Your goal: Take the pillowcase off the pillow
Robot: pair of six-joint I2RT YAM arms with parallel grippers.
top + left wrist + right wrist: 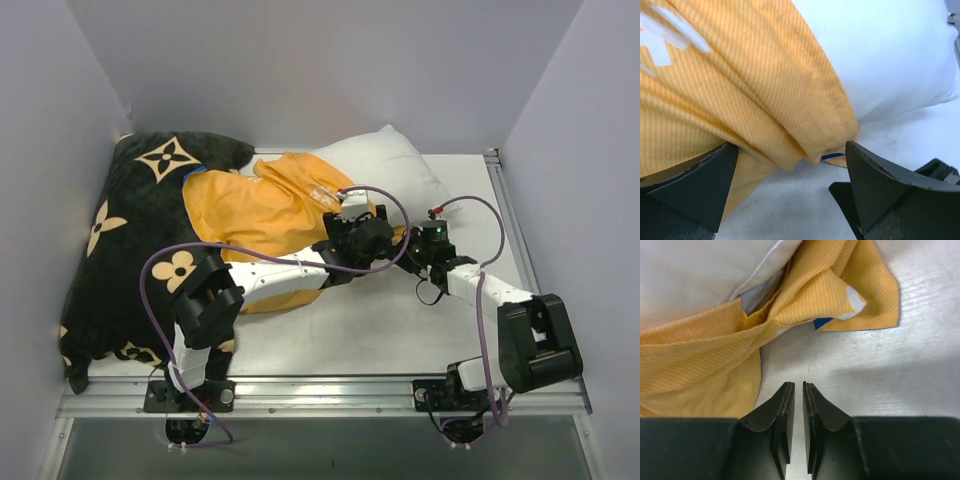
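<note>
**Spotter:** Take me across from the left.

**Operator:** Far left is the black cushion [120,250], which I leave alone. Touching its edge, the pillowcase [255,210] lies orange face up, bunched over the left part of the pillow [385,165]. The pillow's white right end is already bare.

**Spotter:** And your left arm?

**Operator:** My left gripper [790,149] holds nothing. Its fingers [695,185] are spread wide, straddling the folded hem just where the white comes out.

**Spotter:** The right?

**Operator:** My right gripper [798,387] has its fingers [775,410] pressed almost together on nothing. It sits over the bare table [890,390], with the loose corner of the case just ahead.

**Spotter:** So what's the step?

**Operator:** Getting a proper hold on the hem, I reckon. I want the left fingers to close on the fold of cloth alone, low against the table. If they bite into the stuffing, the pillow drags along with the case.

**Spotter:** And the right?

**Operator:** It has to open before it's any use. Then I'd either pin the bare end of the pillow or take that loose corner. After that I'd pull leftward, away from the white, slowly, because thin cloth like this may well slip out of a shallow pinch.
</note>
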